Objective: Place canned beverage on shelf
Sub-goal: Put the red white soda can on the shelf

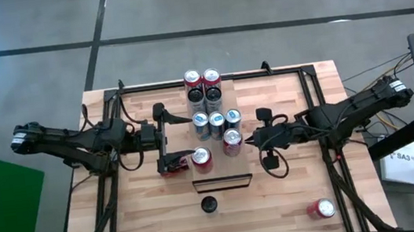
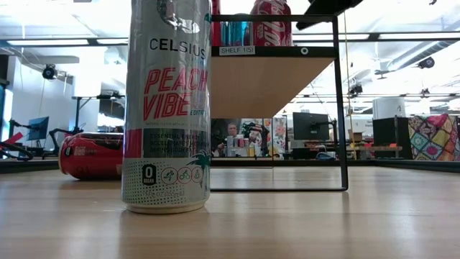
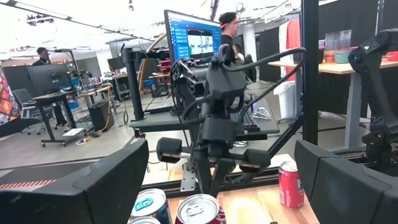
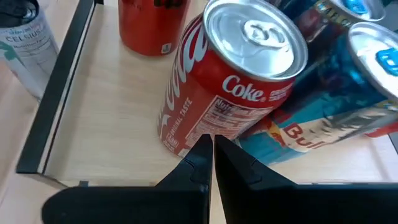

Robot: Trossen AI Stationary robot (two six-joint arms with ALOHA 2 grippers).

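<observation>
Left end effector is wide open and holds nothing, at the shelf's left edge. A red can stands just ahead of its fingers at the shelf's near end; can't tell if it sits between them. Right end effector is closed and empty, tips right at the Coke can on the shelf's right side, with blue cans packed just beyond. The red can is upright on the shelf, so this looks like the step where the closed right gripper pushes the Coke into place. To do it well: keep the left fingers spread and still, so neither pad clips the red can or the blue cans beside it. Don't swing near or far. Keep the right arm moving gently left, so its closed tips slide the Coke and it stays upright. Still off the shelf: Celsius can on the table near the shelf end, and another red can standing near right.
</observation>
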